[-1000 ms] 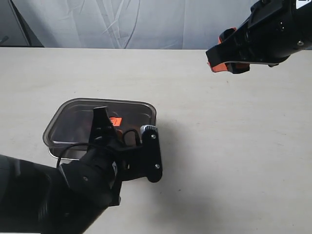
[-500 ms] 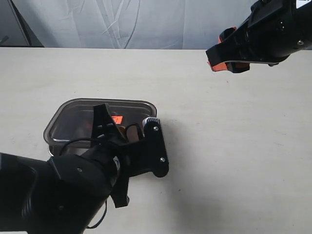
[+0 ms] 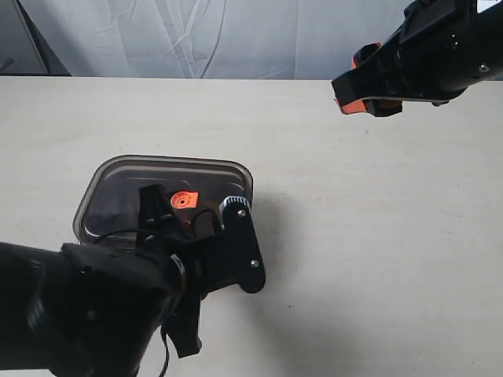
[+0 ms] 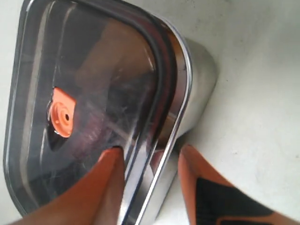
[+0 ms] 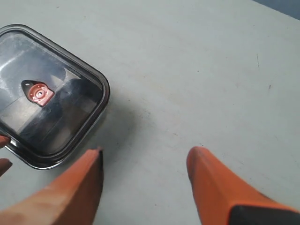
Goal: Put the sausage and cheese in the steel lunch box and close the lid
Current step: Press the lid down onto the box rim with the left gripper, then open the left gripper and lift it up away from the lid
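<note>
Where the black bulk of the left arm (image 3: 86, 314) fills the lower left of the exterior view, its left gripper (image 4: 150, 151) reaches over the near end of the steel lunch box (image 4: 199, 89), a shiny, shallow container with rounded corners and a smooth, mirror-like wall. In the left wrist view its two matte orange fingers (image 4: 110, 187) stand well apart and straddle the box's rim, one over the lid and one outside the steel wall; they clamp nothing, and whether either one touches the box cannot be told. The lid (image 3: 134, 188) lies on top of the box, a dark, smoky, translucent rounded rectangle, faintly scuffed, with a small orange valve tab (image 3: 182, 199) near its middle. What lies inside shows through it only as dim brownish smudges, too blurred to name. The box sits on the pale, matte table (image 3: 354, 236), left of centre in the lower half of the exterior view. Farther back, at the upper right of that view, the right gripper (image 3: 360, 98) hangs above bare tabletop, well apart from the box. In the right wrist view its orange fingers (image 5: 215, 187) are spread wide and hold nothing, with the lidded box at the upper left of that frame. Behind the table hangs a creased white cloth (image 3: 220, 35).
</note>
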